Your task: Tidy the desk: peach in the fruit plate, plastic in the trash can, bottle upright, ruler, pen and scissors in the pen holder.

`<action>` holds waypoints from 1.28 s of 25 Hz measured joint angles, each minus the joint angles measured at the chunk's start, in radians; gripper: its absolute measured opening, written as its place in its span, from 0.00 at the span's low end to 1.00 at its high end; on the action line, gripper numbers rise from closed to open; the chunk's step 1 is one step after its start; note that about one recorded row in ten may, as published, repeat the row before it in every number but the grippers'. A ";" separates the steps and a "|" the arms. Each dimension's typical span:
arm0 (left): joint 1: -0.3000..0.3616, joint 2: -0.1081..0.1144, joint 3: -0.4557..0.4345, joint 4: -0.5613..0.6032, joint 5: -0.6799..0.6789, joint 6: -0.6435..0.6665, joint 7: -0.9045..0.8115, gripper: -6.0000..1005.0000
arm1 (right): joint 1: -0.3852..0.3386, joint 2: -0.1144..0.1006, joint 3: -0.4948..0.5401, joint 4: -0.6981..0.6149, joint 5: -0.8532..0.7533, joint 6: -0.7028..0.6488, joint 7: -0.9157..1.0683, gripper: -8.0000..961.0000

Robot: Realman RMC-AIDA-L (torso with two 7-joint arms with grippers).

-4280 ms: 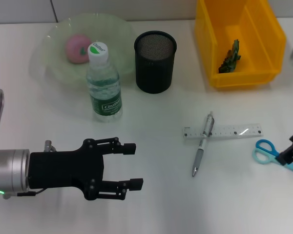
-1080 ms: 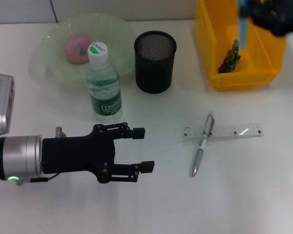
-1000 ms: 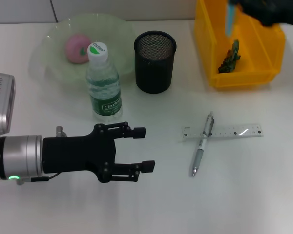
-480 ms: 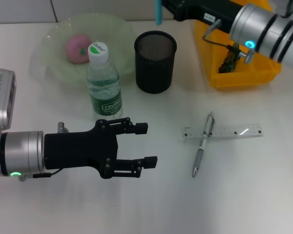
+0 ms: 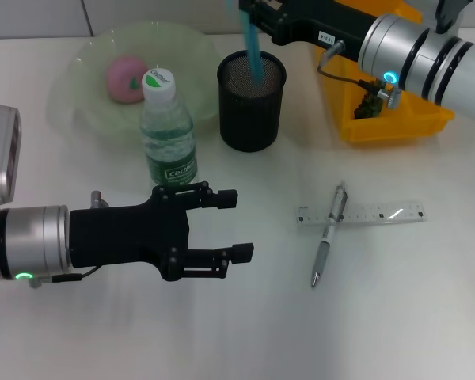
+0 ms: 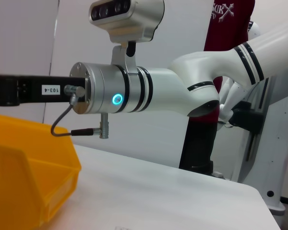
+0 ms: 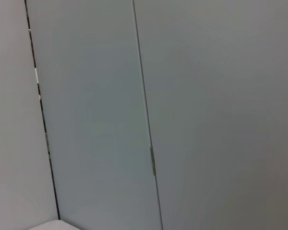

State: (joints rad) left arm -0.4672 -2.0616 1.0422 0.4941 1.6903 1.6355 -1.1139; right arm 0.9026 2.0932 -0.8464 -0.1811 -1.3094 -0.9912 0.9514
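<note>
My right gripper [image 5: 252,11] is shut on the blue scissors [image 5: 252,49], which hang point down with their lower end inside the black mesh pen holder [image 5: 252,107]. A clear ruler [image 5: 362,214] lies flat at the right, and a silver pen [image 5: 329,234] rests across its left end. The bottle [image 5: 168,136] stands upright beside the holder. A pink peach [image 5: 126,78] sits in the pale green fruit plate [image 5: 73,103]. Green plastic [image 5: 370,98] lies in the yellow trash can [image 5: 340,75]. My left gripper [image 5: 242,224] hovers open in front of the bottle, holding nothing.
The left wrist view shows my right arm [image 6: 134,98] stretched above the yellow trash can [image 6: 29,177]. Only a grey wall panel fills the right wrist view. Bare white desk lies between my left gripper and the pen.
My right arm lifted the scissors from the desk's right side, carried them over the trash can and lowered their tip into the pen holder. My left gripper drifted slightly right.
</note>
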 joint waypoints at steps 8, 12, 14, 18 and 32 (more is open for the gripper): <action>-0.003 0.000 -0.001 0.000 0.000 -0.002 0.001 0.80 | -0.012 -0.001 -0.032 -0.003 0.000 -0.007 0.016 0.45; -0.002 0.000 -0.001 0.000 0.000 -0.001 0.004 0.80 | -0.034 -0.006 -0.050 -0.028 -0.003 -0.041 0.055 0.58; 0.001 0.000 -0.001 0.000 0.000 -0.001 0.005 0.80 | -0.098 -0.018 -0.167 -0.158 -0.018 -0.084 0.205 0.61; 0.003 0.001 -0.001 0.000 0.000 0.001 0.004 0.80 | -0.228 -0.034 -0.302 -0.442 -0.124 -0.131 0.449 0.61; 0.002 0.000 -0.001 -0.005 0.000 0.007 0.000 0.80 | -0.267 -0.022 -0.283 -1.066 -0.973 -0.648 0.842 0.68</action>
State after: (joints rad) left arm -0.4649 -2.0616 1.0415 0.4891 1.6905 1.6421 -1.1137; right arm 0.6355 2.0713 -1.1292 -1.2475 -2.2820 -1.6396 1.7931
